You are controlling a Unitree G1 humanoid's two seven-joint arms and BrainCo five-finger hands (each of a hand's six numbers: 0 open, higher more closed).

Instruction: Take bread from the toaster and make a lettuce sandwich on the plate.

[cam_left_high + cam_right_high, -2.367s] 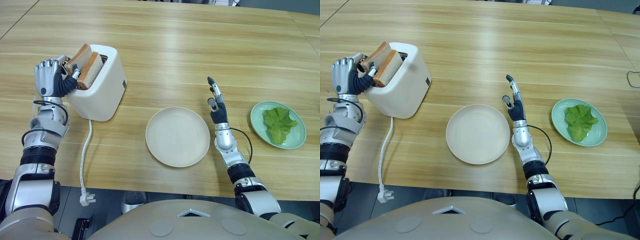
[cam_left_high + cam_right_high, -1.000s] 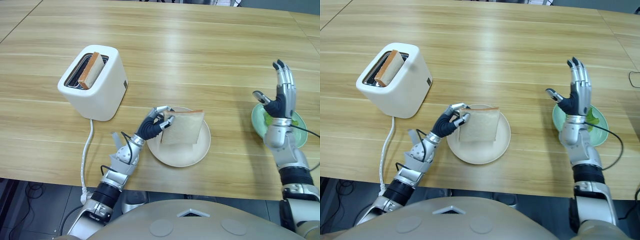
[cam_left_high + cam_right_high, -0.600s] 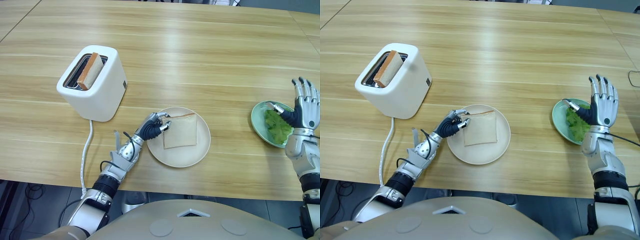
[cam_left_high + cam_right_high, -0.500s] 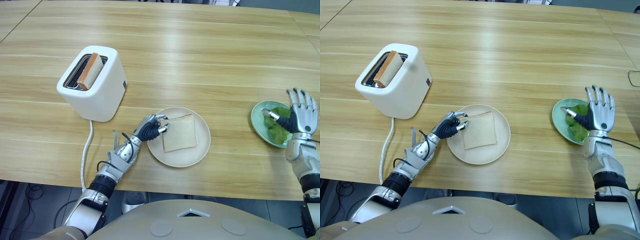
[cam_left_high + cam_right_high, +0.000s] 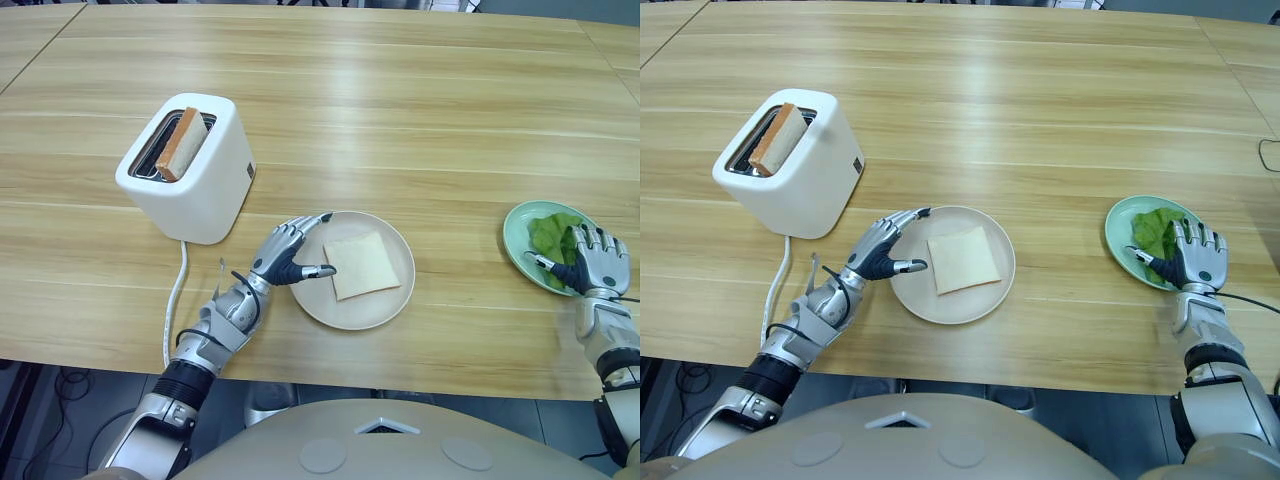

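Left eye view: bread slice (image 5: 362, 264) lies beside fingers (image 5: 320, 270) of left hand (image 5: 283, 260).

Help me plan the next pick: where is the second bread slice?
In the left eye view, the second bread slice stands in the white toaster at the left of the table, behind and left of the plate.

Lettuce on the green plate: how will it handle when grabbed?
Lettuce looks thin and crinkled, so probably floppy and light, likely to droop from the right robot hand. Ruffled edges suggest it may tear if pinched hard.
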